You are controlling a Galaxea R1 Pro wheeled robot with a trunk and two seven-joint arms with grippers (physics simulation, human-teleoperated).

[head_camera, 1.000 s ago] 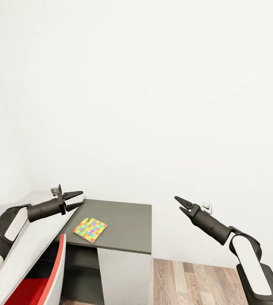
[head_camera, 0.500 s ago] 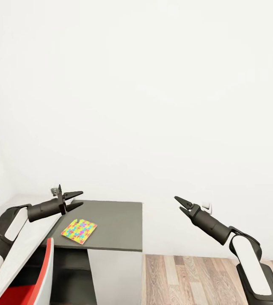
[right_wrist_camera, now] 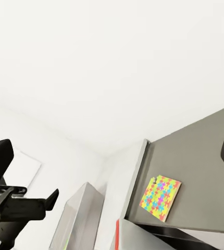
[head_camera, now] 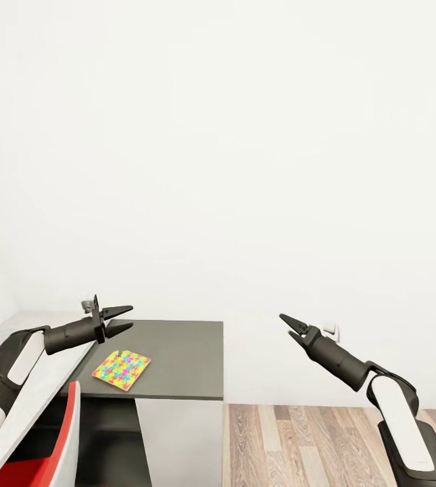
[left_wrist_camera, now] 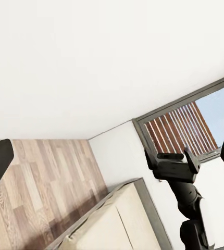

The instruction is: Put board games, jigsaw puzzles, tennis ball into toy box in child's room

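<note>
Head view: left claw (head_camera: 124,319) spread open and empty above the dark grey tabletop (head_camera: 184,358); jigsaw puzzle (head_camera: 122,369) flat on its near left part; right claw (head_camera: 287,323) open, empty, well off to the right over the wood floor (head_camera: 312,439). Right wrist view: puzzle (right_wrist_camera: 160,198) near the tabletop edge (right_wrist_camera: 195,172). Left wrist view: bed (left_wrist_camera: 112,224), window (left_wrist_camera: 182,127).

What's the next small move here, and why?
Probably shift the right claw to the right and a little down, keeping the left claw still. The puzzle lies flat on the dark grey desk, just below and ahead of the open, empty left claw, while the right claw hangs open well off to the side over the floor.
</note>
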